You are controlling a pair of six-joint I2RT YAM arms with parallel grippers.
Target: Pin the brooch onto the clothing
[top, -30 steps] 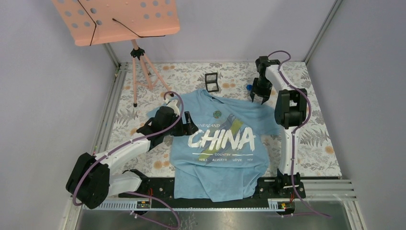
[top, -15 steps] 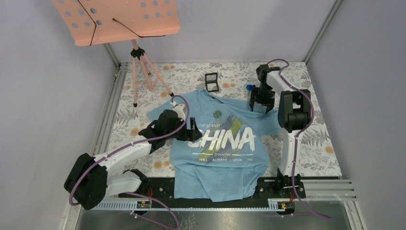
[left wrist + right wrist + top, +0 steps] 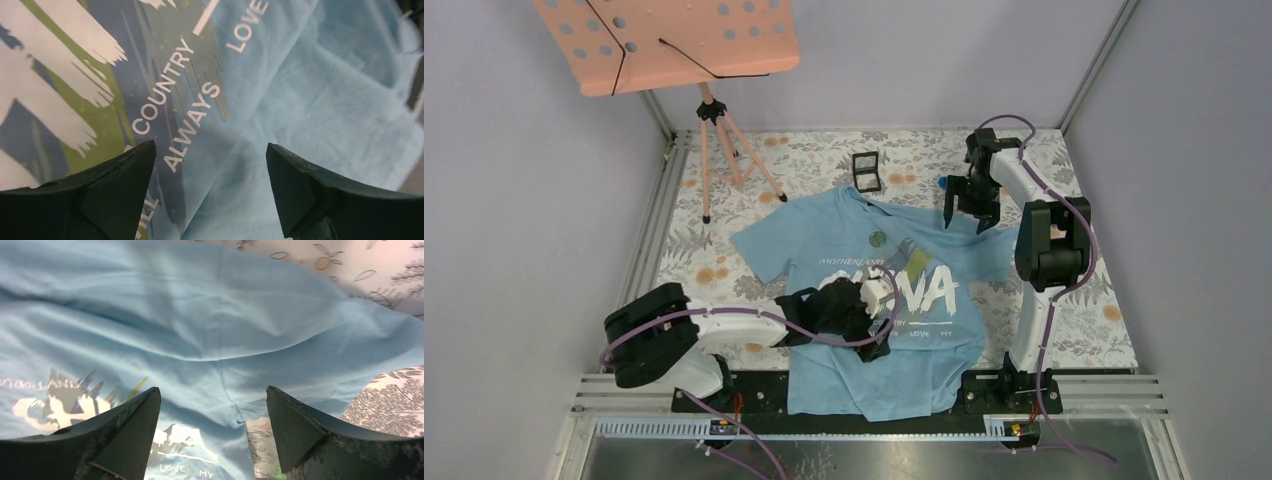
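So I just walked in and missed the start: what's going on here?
A light blue T-shirt lies spread on the table. The robot's left gripper is open and empty, low over the small print on the chest. The right gripper is open and empty over the shirt's far-right shoulder. The small round brooch sits on the chest above the big letters, touched by neither.

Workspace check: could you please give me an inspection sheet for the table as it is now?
Surface: floral table, shirt spread flat on it.
Job's things: brooch lies on the shirt's chest above the lettering; whether it is pinned, cannot tell.
Clutter: black frame and blue trinket beyond the collar.
Grippers: left gripper open over the lower print; right gripper open over a sleeve.
Cables: purple cable along each arm.
Surroundings: pink music stand at far left.
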